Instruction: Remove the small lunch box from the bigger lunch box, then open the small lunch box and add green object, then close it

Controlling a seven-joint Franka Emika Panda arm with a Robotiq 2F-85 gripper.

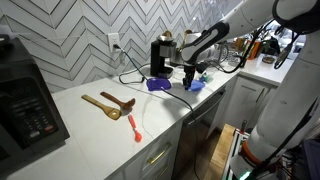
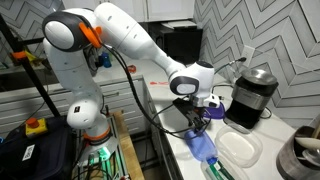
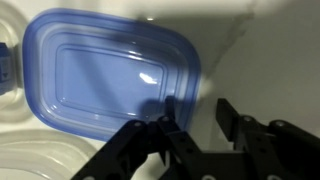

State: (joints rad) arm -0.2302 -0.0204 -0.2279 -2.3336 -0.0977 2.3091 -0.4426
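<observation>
In the wrist view a loose, rounded blue lid fills the upper left. My gripper [image 3: 198,120] hangs over its right edge, one finger [image 3: 170,112] above the lid's corner and the other finger [image 3: 228,112] above bare counter. The jaws are partly narrowed, with a clear gap and nothing clamped. Both exterior views show the gripper [image 1: 190,73] [image 2: 196,112] just above the blue lid [image 1: 196,86] [image 2: 203,150]. Another lid [image 1: 158,84], purple-blue, sits beside it on the counter. I can make out the green object near the blue lid.
A black coffee machine [image 1: 162,55] stands behind the lids and a cable runs past them. Wooden utensils [image 1: 108,104] and a red-orange utensil [image 1: 134,127] lie further along the counter. A translucent white container [image 2: 238,148] [image 3: 35,150] sits next to the blue lid.
</observation>
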